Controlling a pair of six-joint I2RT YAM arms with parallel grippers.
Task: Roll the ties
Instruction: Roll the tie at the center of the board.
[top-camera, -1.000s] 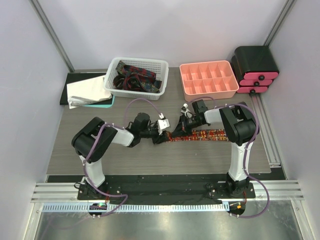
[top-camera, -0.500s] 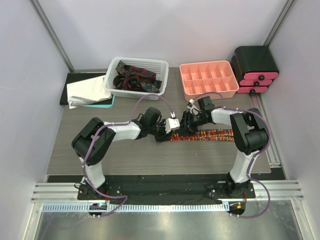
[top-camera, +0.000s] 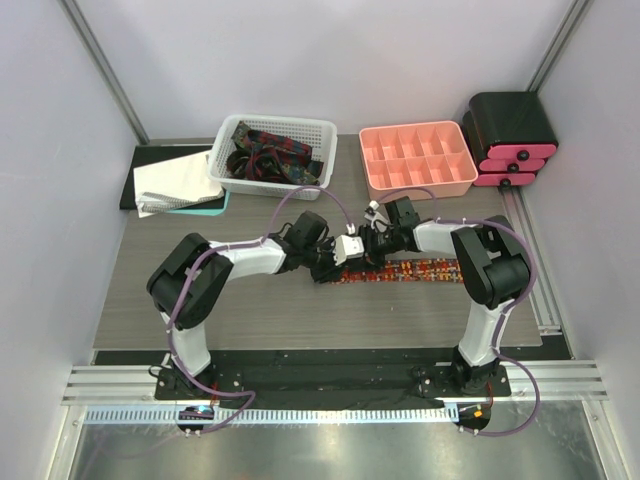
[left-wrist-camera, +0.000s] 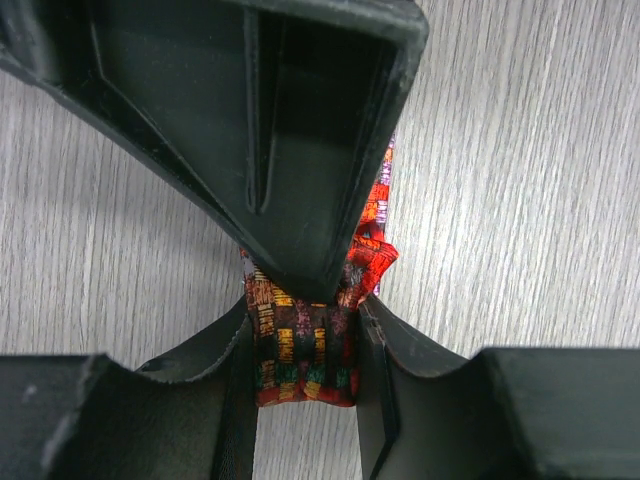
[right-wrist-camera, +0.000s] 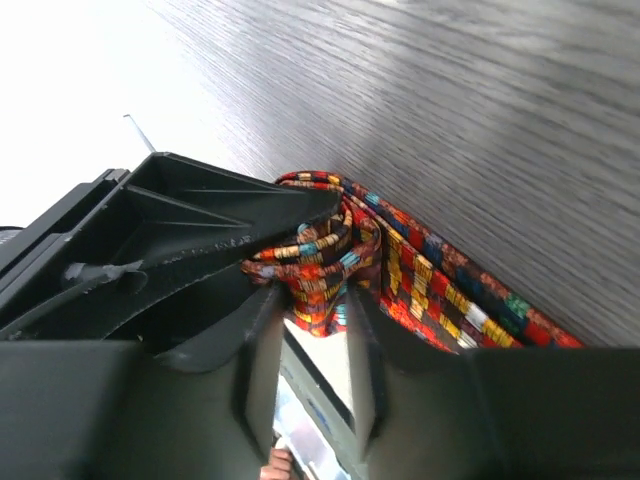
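Note:
A red tie with yellow-orange print (top-camera: 420, 269) lies flat across the table, its left end folded into a small roll. My left gripper (top-camera: 334, 266) and my right gripper (top-camera: 364, 250) meet at that roll. In the left wrist view my left gripper (left-wrist-camera: 305, 322) is shut on the rolled end (left-wrist-camera: 300, 360), with the right gripper's body just above it. In the right wrist view my right gripper (right-wrist-camera: 312, 305) is closing on the curled fold (right-wrist-camera: 322, 262), and the flat length of tie (right-wrist-camera: 450, 300) runs off to the right. More ties (top-camera: 262, 152) lie in a white basket.
The white basket (top-camera: 318, 130) stands at the back left, a pink compartment tray (top-camera: 372, 180) at the back middle, and a black and pink drawer box (top-camera: 511, 135) at the back right. A white cloth on a dark mat (top-camera: 172, 184) lies at the far left.
Both grippers have stayed at the tie's left end. The left gripper has turned, and the end still sits about where it was.

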